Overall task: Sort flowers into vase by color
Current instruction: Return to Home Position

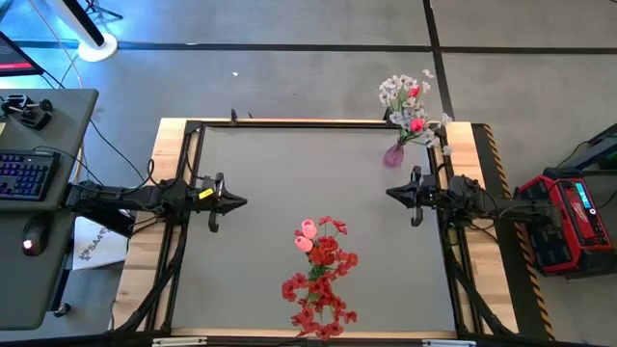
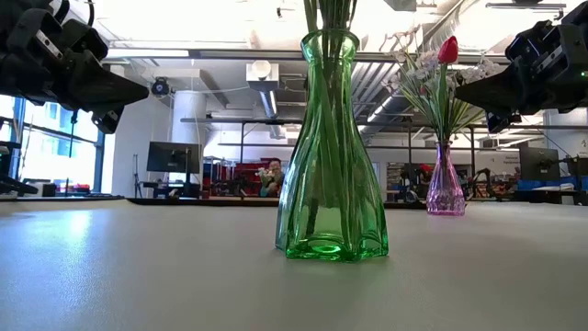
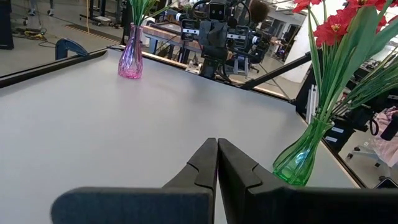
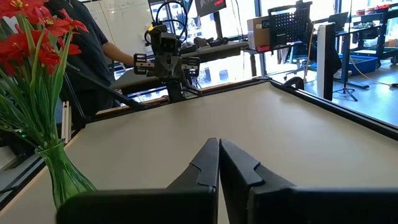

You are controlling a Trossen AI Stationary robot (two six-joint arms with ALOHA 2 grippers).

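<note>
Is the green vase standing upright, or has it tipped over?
Upright. In the low view the green vase stands with its base flat on the table, and green stems rise straight from its neck.

SURFACE: grey matte tabletop [image 1: 289, 183], black frame, light wooden edging | ITEM 1: ribbed green glass vase [image 2: 329, 156], upright, near the middle of one long edge | ITEM 2: small purple glass vase [image 1: 393, 154], upright, at the opposite edge toward the right arm's side | SPACING: vases well apart
</note>
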